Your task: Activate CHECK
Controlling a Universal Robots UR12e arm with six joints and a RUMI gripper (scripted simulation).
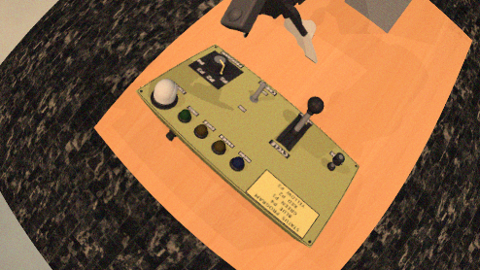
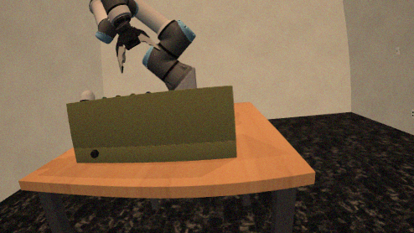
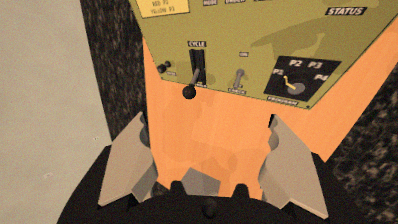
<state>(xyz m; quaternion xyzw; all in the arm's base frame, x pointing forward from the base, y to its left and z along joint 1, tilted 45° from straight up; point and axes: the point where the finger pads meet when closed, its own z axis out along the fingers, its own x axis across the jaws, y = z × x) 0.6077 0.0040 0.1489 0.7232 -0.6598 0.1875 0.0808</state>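
Note:
The olive console (image 1: 248, 141) lies on the orange table. Its CHECK toggle (image 1: 257, 92) is a small grey lever in the panel's far middle; it also shows in the wrist view (image 3: 240, 79), leaning toward its CHECK label and away from the ON mark (image 3: 243, 54). My gripper (image 3: 206, 113) is open and empty, above the bare table just beyond the console's far edge. It appears at the top of the overhead view (image 1: 303, 39) and high above the console's left end in the side view (image 2: 126, 54).
Other controls on the panel are a white dome button (image 1: 165, 92), the PROGRAM rotary selector (image 1: 220, 69), the black-knobbed CYCLE lever (image 1: 303, 121), a small black toggle (image 1: 336, 161) and a row of coloured lamps (image 1: 210, 138). A grey block (image 1: 376, 12) stands at the far table edge.

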